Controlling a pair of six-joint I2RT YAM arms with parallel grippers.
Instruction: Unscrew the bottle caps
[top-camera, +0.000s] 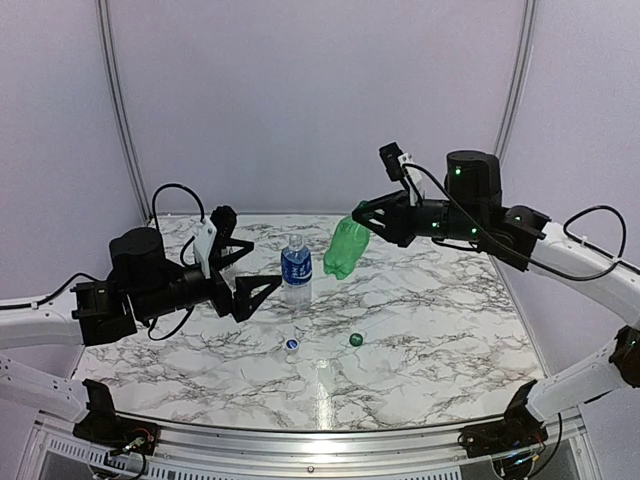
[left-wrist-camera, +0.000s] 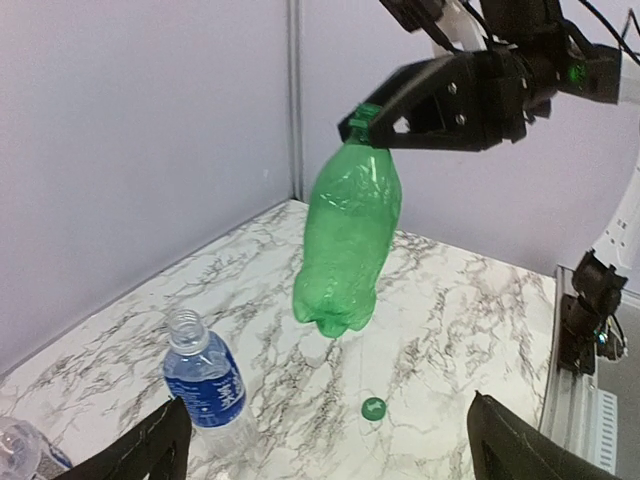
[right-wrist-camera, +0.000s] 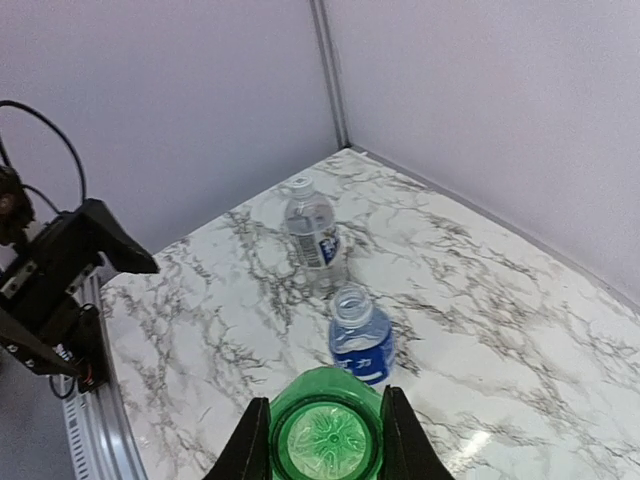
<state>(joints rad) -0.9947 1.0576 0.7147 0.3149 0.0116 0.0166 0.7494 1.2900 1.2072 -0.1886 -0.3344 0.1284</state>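
Blue cap (top-camera: 291, 344) and green cap (top-camera: 356, 340): loose on marble table (top-camera: 430, 320), at 6 and 5 o'clock of blue-label bottle (top-camera: 296, 268).
Blue-label bottle: upright, neck open.
Left gripper (top-camera: 264, 262): at its 9 o'clock, fingers wide, empty.
Right gripper (top-camera: 360, 220): clamped on neck of green bottle (top-camera: 346, 252), which hangs above the table at 2 o'clock.
White-label bottle (right-wrist-camera: 312, 230): upright, top whitish.

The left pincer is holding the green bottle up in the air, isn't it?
No, the right pincer is holding the green bottle up in the air; the left pincer is open and holds nothing. The top external view shows it.
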